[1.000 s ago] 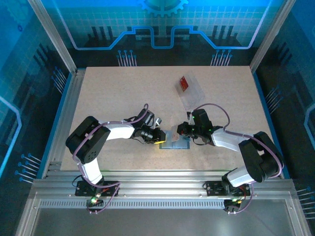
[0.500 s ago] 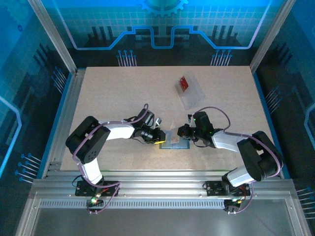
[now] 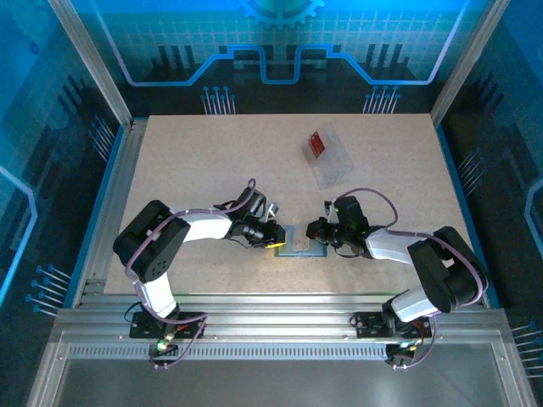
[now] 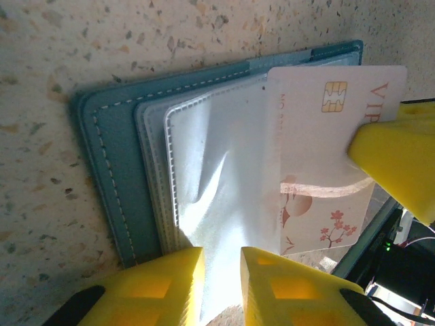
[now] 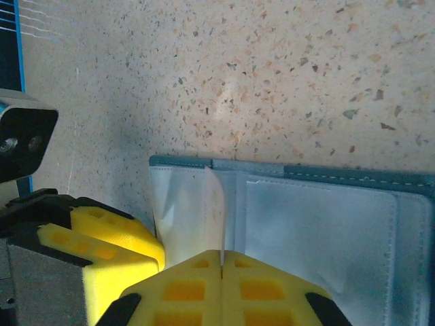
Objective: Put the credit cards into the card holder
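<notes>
- Far across the surface point(image 3: 195, 161), right of centre: clear tray point(image 3: 333, 165) holding a red credit card point(image 3: 319, 142).
- Near the front middle, between both arms: card holder point(image 4: 115, 176), spread open, pockets up.
- Left end effector point(image 4: 221, 272): part open at the holder's clear inner sleeve.
- Right end effector point(image 5: 222, 268): clenched on a pale credit card point(image 4: 319, 170) overlapping the sleeves.

Tabletop point(image 3: 195, 161) free beyond card holder point(image 3: 301, 248), tray point(image 3: 333, 171)

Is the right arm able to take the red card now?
Probably not yet: the right gripper is shut on a white card at the card holder. The way to the red card looks free.
</notes>
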